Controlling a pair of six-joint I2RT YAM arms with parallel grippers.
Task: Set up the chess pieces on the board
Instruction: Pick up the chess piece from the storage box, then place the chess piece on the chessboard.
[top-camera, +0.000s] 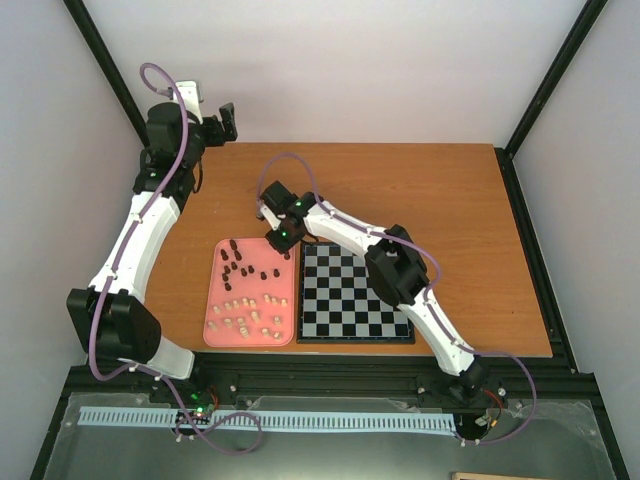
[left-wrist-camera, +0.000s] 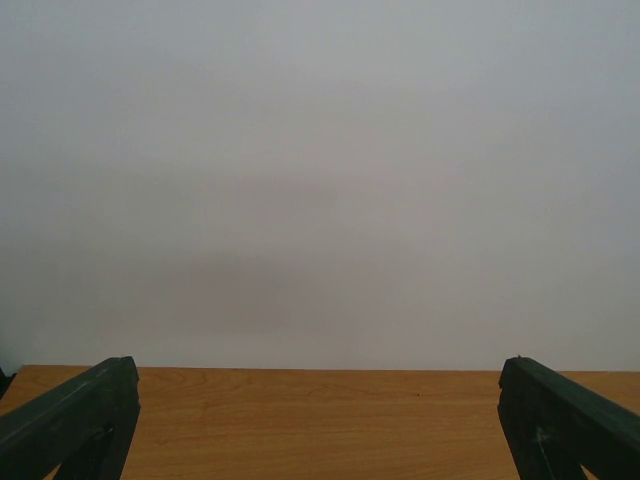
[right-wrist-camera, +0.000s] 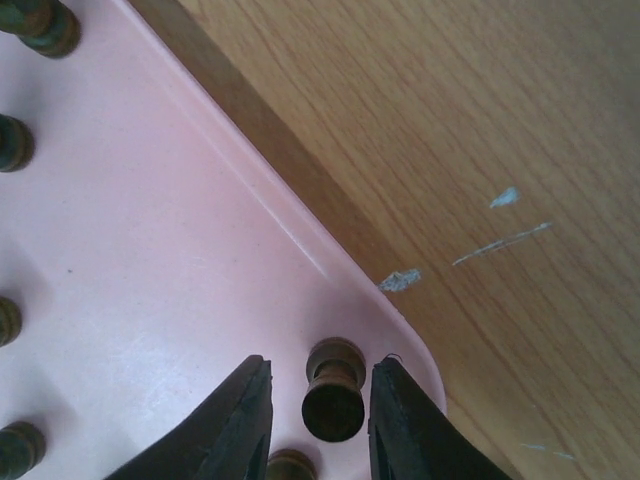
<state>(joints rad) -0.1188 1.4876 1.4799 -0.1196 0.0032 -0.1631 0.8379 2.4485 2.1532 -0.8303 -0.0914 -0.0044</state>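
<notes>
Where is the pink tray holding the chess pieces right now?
Top view: the pink rounded-corner tray sits on the wooden table, immediately left of the black-and-grey checked chessboard.

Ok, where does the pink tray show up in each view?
Top external: pink tray left of centre, beside the board.
Left wrist: not in it.
Right wrist: pink tray fills the left half.
Shared landmark: the wooden table, seen in all three.
</notes>
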